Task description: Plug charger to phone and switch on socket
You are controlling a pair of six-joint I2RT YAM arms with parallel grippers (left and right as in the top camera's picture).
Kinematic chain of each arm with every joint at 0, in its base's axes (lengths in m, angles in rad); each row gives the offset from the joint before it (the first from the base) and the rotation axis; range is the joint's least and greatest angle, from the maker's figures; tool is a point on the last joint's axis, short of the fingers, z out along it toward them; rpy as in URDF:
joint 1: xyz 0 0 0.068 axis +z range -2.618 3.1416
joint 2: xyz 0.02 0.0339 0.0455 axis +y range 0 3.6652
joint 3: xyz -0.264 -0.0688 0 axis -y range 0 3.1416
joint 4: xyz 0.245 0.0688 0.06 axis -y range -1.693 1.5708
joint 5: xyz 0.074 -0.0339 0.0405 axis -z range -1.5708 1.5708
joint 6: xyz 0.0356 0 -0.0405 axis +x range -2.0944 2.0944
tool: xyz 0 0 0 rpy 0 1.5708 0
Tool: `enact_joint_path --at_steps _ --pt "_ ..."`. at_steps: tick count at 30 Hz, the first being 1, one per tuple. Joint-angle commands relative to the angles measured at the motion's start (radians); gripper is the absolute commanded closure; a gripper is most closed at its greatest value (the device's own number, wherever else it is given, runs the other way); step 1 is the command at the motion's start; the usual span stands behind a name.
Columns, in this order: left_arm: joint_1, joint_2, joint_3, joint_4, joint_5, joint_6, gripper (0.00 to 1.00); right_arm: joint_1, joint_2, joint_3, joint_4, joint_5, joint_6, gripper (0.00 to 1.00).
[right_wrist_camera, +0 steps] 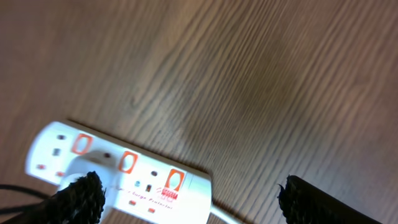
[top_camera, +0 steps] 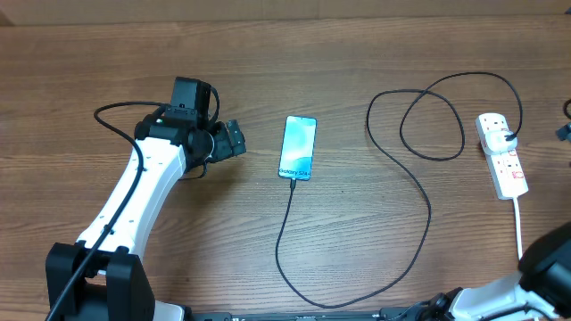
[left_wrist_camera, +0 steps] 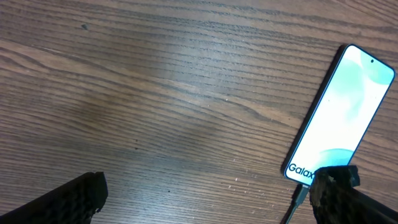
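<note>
The phone (top_camera: 298,147) lies flat at mid-table with its screen lit; it also shows in the left wrist view (left_wrist_camera: 343,106). The charger cable (top_camera: 285,232) runs from the phone's bottom edge, loops across the table and ends at a white plug in the socket (top_camera: 502,153). Its connector tip (left_wrist_camera: 301,193) sits in the phone's port. My left gripper (left_wrist_camera: 205,200) is open and empty, just left of the phone (top_camera: 237,141). My right gripper (right_wrist_camera: 199,205) is open and empty to the right of the socket (right_wrist_camera: 124,174), whose red switches show.
The socket's white cord (top_camera: 518,227) runs toward the table's front edge. The cable forms a wide loop (top_camera: 419,116) between phone and socket. The right arm (top_camera: 544,267) fills the bottom right corner. The rest is bare wooden table (top_camera: 107,53).
</note>
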Motion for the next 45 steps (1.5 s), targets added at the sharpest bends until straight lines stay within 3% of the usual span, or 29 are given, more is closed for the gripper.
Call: enact_joint_path --at_steps 1,8,15,22,45 --pt "-0.006 -0.018 0.003 0.001 -0.014 0.005 0.00 0.001 0.061 -0.013 0.017 -0.001 -0.048 0.10" --pt "-0.006 -0.018 0.003 0.001 -0.014 0.005 0.00 0.001 0.183 -0.013 0.043 -0.016 -0.089 0.07" --pt "-0.006 -0.018 0.003 0.001 -0.014 0.005 0.00 0.001 0.277 -0.013 0.070 -0.190 -0.182 0.05" --pt "-0.006 -0.018 0.003 0.001 -0.014 0.004 0.00 0.001 0.286 -0.013 0.106 -0.190 -0.182 0.01" --pt "-0.006 -0.018 0.003 0.001 -0.014 0.005 0.00 0.002 0.286 -0.043 0.077 -0.190 -0.182 0.01"
